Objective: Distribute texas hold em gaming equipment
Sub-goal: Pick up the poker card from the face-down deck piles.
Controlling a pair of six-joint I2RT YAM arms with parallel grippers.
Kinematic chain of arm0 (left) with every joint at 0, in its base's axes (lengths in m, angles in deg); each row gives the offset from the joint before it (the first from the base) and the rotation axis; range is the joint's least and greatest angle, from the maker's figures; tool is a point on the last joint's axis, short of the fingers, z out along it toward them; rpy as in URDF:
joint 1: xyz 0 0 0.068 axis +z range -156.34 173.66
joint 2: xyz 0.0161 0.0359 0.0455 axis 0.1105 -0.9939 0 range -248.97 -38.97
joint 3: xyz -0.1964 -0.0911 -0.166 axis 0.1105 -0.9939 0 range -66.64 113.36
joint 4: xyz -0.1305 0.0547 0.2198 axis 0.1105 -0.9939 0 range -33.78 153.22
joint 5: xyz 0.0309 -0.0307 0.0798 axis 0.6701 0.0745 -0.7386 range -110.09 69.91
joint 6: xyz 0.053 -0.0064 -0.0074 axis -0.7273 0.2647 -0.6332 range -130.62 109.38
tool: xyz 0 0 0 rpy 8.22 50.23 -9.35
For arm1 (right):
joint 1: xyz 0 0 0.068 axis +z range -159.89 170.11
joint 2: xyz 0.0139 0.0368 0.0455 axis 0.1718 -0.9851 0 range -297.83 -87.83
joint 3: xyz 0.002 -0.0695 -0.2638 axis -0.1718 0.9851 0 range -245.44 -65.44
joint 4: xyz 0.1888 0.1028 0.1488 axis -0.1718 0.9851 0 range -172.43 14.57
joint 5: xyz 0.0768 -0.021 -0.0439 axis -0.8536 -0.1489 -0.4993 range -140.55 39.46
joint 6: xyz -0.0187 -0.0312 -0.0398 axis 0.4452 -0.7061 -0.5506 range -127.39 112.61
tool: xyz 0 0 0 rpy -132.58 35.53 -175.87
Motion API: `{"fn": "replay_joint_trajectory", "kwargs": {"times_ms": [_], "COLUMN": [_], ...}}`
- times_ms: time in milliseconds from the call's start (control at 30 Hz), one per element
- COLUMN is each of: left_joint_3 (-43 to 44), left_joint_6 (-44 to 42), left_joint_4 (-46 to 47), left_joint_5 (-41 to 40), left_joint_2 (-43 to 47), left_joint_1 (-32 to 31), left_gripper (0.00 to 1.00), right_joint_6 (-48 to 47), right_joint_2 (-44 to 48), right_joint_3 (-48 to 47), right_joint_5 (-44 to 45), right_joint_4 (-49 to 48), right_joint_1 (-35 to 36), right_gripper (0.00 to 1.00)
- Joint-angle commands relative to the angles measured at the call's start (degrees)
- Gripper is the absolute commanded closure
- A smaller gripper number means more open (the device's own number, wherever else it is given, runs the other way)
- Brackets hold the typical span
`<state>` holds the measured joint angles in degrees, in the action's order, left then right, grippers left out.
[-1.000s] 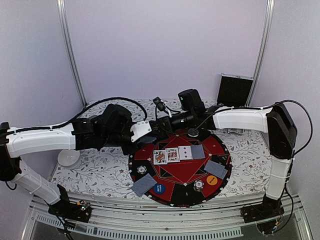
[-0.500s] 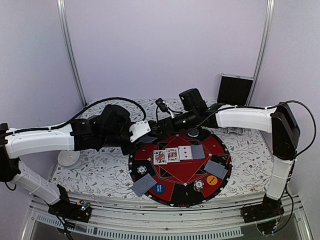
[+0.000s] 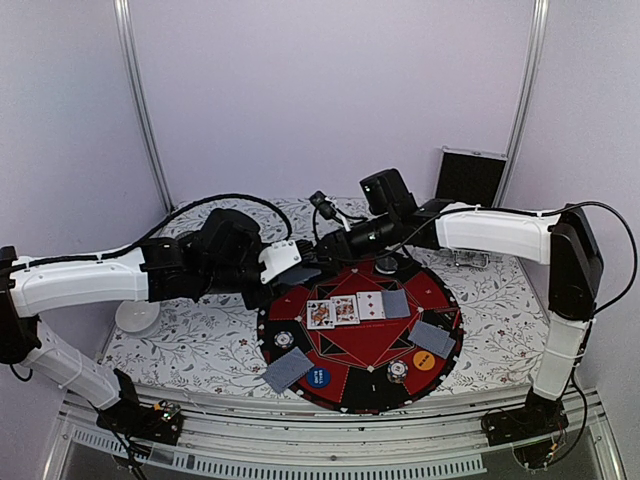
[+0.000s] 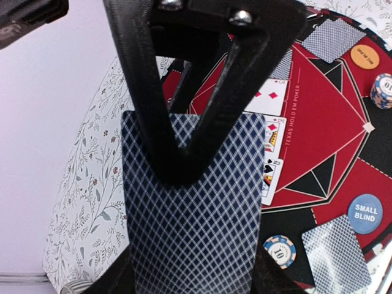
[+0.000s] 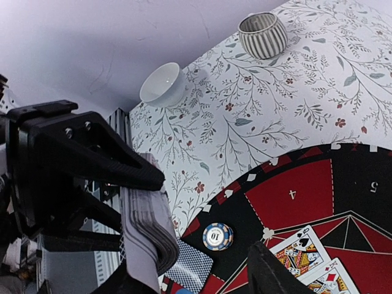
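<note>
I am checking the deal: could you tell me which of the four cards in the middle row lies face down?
The card at the row's right end in the top view: it shows its grey-blue back, while the other three cards show white faces.

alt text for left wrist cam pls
The left tool grips blue-backed cards, filling the foreground. Beyond lies a red-and-black poker mat with face-up cards, a striped chip and a blue Small Blind disc.
</note>
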<state>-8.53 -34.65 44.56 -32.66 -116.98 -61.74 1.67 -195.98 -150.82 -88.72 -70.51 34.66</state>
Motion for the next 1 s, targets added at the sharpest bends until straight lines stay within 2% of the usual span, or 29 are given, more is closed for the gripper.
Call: {"fn": "replay_joint_trajectory", "kwargs": {"times_ms": [0, 233, 467, 700, 967], "left_joint_3": [-0.4, -0.5, -0.5, -0.5, -0.5], "left_joint_6": [-0.6, -0.6, -0.6, -0.7, -0.7], "left_joint_4": [1.7, 1.6, 1.5, 1.4, 1.3], "left_joint_5": [0.1, 0.1, 0.1, -0.1, 0.0], "left_joint_2": [0.7, 0.6, 0.6, 0.5, 0.3], "left_joint_1": [-0.8, -0.8, -0.8, -0.8, -0.8], "left_gripper": [0.48, 0.48, 0.48, 0.48, 0.48], "right_joint_6": [0.1, -0.3, -1.7, -3.4, -3.2], "right_joint_2": [2.1, 3.3, 4.7, 5.5, 12.9], "right_joint_3": [-1.9, -2.5, -3.6, -5.1, -3.1], "right_joint_5": [-2.1, -0.7, 1.3, 2.5, 2.2], "right_joint_4": [0.7, 3.7, 7.2, 11.5, 11.8], "right_joint_1": [-0.6, -0.7, -0.7, -1.2, -5.4], "right_gripper": [0.54, 0.77, 0.95, 0.98, 0.98]}}
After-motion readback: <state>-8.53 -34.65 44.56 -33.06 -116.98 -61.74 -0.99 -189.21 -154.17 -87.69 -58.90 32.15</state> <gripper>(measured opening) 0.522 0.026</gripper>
